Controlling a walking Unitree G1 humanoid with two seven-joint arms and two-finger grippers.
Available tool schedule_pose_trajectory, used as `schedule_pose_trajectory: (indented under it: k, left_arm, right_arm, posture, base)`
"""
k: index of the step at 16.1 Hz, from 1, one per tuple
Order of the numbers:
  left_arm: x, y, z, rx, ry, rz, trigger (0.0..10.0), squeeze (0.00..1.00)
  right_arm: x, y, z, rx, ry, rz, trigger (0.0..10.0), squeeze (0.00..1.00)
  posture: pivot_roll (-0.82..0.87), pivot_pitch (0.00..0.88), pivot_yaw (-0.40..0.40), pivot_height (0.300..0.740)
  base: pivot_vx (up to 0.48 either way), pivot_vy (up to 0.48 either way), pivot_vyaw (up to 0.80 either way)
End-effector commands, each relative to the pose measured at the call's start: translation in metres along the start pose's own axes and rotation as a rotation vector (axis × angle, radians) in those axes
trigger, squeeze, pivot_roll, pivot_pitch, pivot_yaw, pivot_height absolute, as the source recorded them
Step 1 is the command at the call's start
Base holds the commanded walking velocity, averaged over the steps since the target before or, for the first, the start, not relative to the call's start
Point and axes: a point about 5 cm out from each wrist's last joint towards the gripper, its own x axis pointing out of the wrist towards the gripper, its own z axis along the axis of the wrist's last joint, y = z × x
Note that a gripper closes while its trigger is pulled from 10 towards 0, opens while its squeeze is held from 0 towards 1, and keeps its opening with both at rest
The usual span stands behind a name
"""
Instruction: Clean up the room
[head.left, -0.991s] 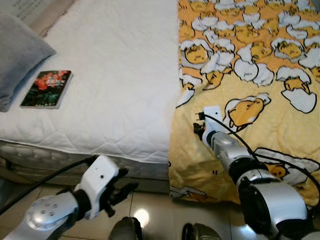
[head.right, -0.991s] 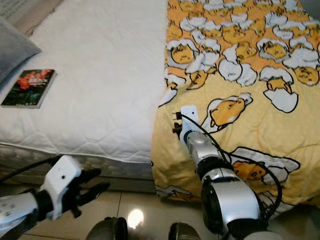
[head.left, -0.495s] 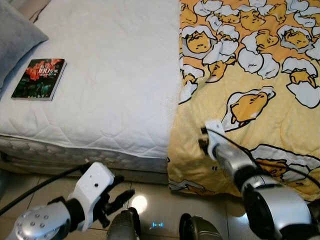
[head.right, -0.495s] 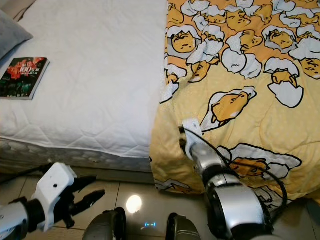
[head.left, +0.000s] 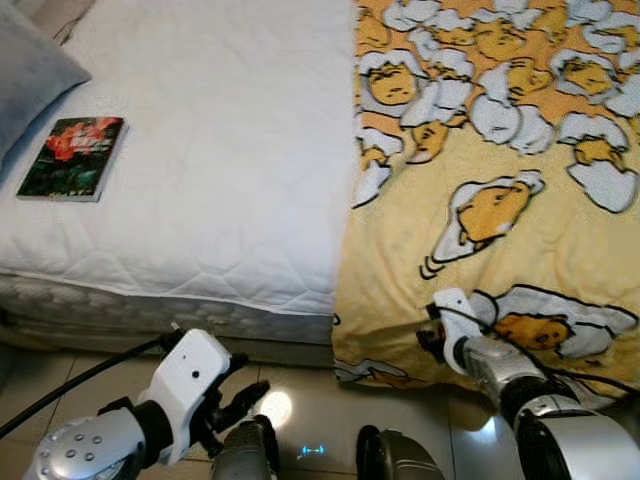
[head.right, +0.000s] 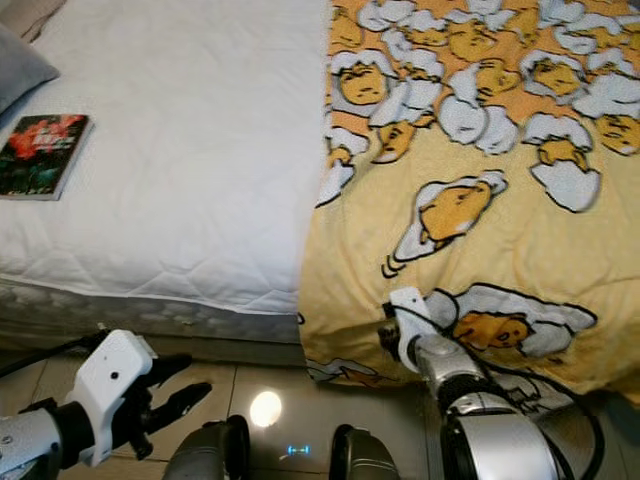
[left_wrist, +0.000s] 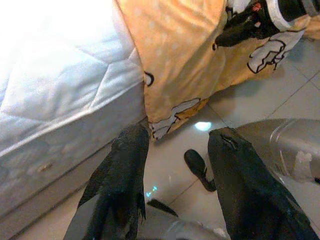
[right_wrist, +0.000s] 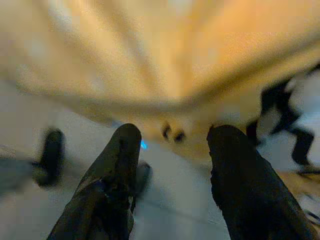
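A yellow blanket printed with cartoon egg figures covers the right part of the bed and hangs over its near edge. My right gripper is at that hanging lower edge, close to the hem. In the right wrist view it is open, with blurred yellow cloth just beyond the fingers and nothing between them. My left gripper hangs open high over the floor, in front of the mattress side. A book with a red and green cover lies flat at the left of the white mattress.
A grey pillow lies at the bed's far left corner, beside the book. Glossy tile floor runs along the bed's near side, with my two feet on it. A black cable trails from each arm.
My right gripper has drawn back across the blanket, from its top face down to the hanging lower edge. The camera tilted slightly. The left arm stays well above the floor.
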Motion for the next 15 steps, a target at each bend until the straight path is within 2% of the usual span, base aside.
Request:
schedule_pose_trajectory:
  k: [1,3,4,5,7,8,9,10,11,15]
  left_arm:
    - [0.002,0.000,-0.002,-0.017,-0.007,0.023,10.0,0.00]
    - [0.007,0.001,-0.002,-0.044,-0.034,0.059,10.0,0.00]
    - [0.011,0.005,0.001,-0.059,-0.063,0.119,10.0,0.00]
    - [0.016,0.014,0.000,-0.103,-0.084,0.229,10.0,0.00]
    - [0.020,0.024,0.000,-0.165,-0.112,0.326,10.0,0.00]
    - [0.024,0.033,0.003,-0.234,-0.157,0.412,10.0,0.00]
    - [0.026,0.038,0.004,-0.266,-0.173,0.457,10.0,0.80]
    - [0.029,0.041,0.005,-0.300,-0.193,0.482,10.0,1.00]
    - [0.031,0.044,0.005,-0.316,-0.202,0.497,10.0,1.00]
    - [0.038,0.050,0.009,-0.259,-0.205,0.520,10.0,1.00]
  right_arm:
    - [0.000,0.004,0.011,0.033,-0.087,0.041,10.0,0.00]
    - [-0.002,0.006,0.020,0.050,-0.171,0.054,10.0,0.00]
    - [-0.006,0.007,0.024,0.094,-0.244,0.055,10.0,0.00]
    - [-0.016,0.011,0.026,0.114,-0.326,0.050,10.0,0.00]
    - [-0.032,0.015,0.030,0.130,-0.413,0.033,10.0,0.00]
    - [-0.056,0.020,0.038,0.188,-0.521,0.031,10.0,1.00]
    - [-0.067,0.023,0.042,0.182,-0.564,0.025,10.0,1.00]
    - [-0.076,0.027,0.045,0.156,-0.587,0.016,10.0,1.00]
    - [-0.082,0.031,0.045,0.130,-0.601,-0.003,10.0,1.00]
    - [-0.099,0.043,0.030,0.123,-0.556,-0.049,10.0,1.00]
  posture:
    - [0.16,0.184,-0.027,0.740]
    - [0.14,0.158,-0.016,0.740]
    - [0.11,0.120,-0.003,0.740]
    - [0.07,0.085,0.007,0.740]
    - [0.04,0.055,0.015,0.740]
    - [0.02,0.033,0.022,0.740]
    - [0.00,0.009,0.025,0.740]
    - [-0.01,0.000,0.030,0.740]
    - [-0.02,0.000,0.031,0.740]
    - [-0.03,0.000,0.038,0.740]
  base:
    - [0.000,0.000,0.00]
    - [0.000,0.000,0.00]
    - [0.000,0.000,0.00]
    - [0.000,0.000,0.00]
    - [0.000,0.000,0.00]
    - [0.000,0.000,0.00]
    - [0.000,0.000,0.00]
    - [0.000,0.000,0.00]
    - [0.000,0.000,0.00]
    - [0.000,0.000,0.00]
